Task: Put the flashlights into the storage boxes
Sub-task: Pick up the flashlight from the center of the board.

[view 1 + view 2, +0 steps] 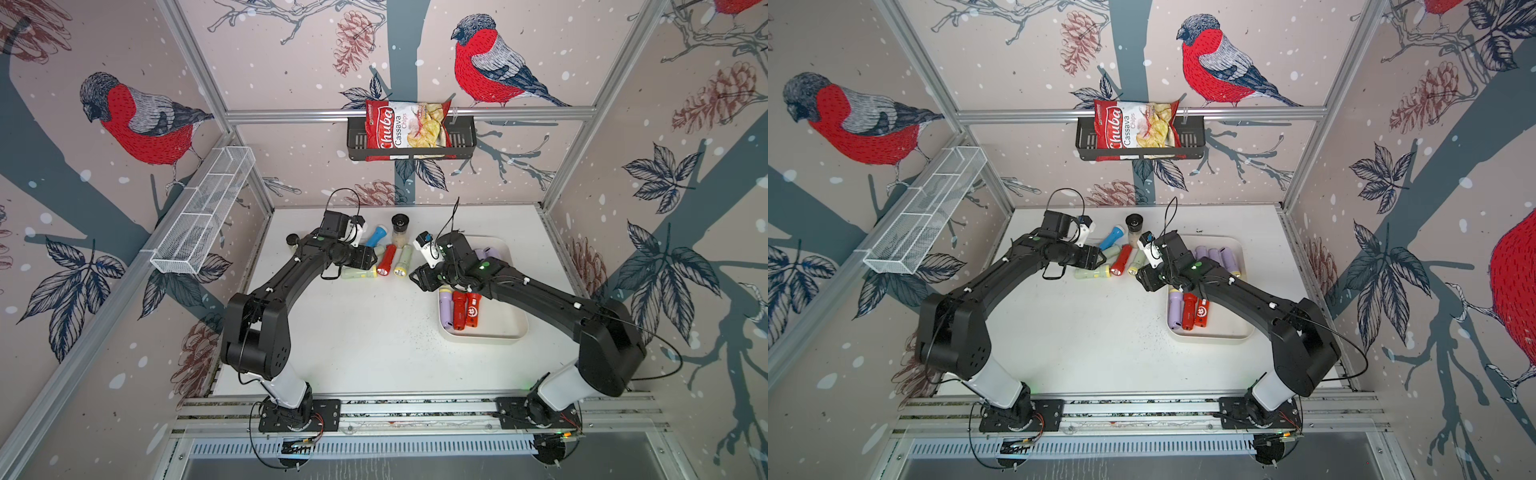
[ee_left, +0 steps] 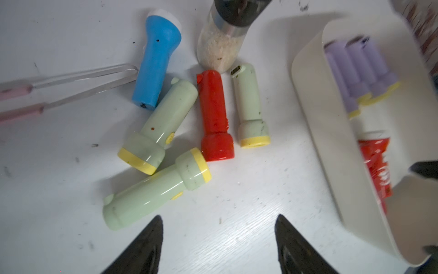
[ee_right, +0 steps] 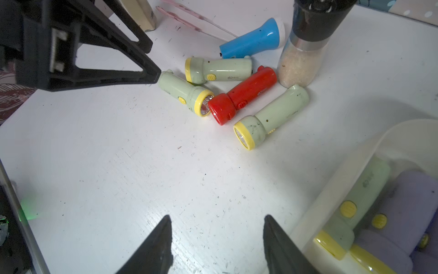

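Left gripper (image 2: 219, 216), jaws apart and empty, is closer to the green flashlight (image 2: 151, 191) lying left-to-right, tail just beside its tip

The only words I can read stand on the chip bag (image 1: 405, 126) at twelve o'clock, propped in the black basket (image 1: 465, 139) on the back wall. In both top views it shows "Chuba" in big white script on red, turned on its side, with "Cassava Chips" in smaller letters beside it.

At three o'clock from the table's middle, a red flashlight (image 1: 473, 309) in the tray (image 1: 498, 322) carries a round white cog-like sign; I can make out no letters.

In my right wrist view, the pale green flashlight on the table (image 3: 225, 68) and the pale green flashlight in the tray (image 3: 365, 187) each bear a small grey mark, too small or blurred to read.
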`<action>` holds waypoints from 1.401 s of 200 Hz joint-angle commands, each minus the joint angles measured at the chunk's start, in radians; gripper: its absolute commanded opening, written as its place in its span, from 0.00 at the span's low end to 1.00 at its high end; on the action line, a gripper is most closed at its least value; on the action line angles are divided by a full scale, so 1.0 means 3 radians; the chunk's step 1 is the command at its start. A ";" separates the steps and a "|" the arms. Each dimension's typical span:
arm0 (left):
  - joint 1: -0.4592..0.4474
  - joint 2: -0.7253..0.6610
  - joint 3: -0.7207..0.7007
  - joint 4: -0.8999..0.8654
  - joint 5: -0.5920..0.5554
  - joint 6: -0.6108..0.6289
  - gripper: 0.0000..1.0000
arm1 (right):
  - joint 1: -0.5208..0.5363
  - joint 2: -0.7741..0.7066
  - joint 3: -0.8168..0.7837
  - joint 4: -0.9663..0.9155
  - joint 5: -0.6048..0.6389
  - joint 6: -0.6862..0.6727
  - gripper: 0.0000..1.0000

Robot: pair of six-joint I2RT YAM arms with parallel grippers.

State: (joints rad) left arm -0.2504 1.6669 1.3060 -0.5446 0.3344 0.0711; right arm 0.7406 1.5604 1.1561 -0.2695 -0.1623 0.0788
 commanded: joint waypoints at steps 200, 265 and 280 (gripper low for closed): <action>0.0135 0.0905 0.0169 -0.0126 -0.1063 0.3190 0.75 | -0.0068 -0.0267 -0.0499 0.0572 -0.0103 -0.0048 0.63; 0.0137 0.0972 0.0105 -0.0007 -0.1036 0.3184 0.56 | -0.0092 -0.0308 -0.0568 0.0622 -0.0093 0.0003 0.63; 0.0137 0.0929 0.0047 0.0028 -0.1026 0.3174 0.51 | -0.0096 -0.0318 -0.0576 0.0632 -0.0097 0.0003 0.63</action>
State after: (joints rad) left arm -0.2108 1.9671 1.3403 -0.5598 0.0055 1.0203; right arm 0.7128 1.4765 0.9871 -0.1127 -0.1844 0.0616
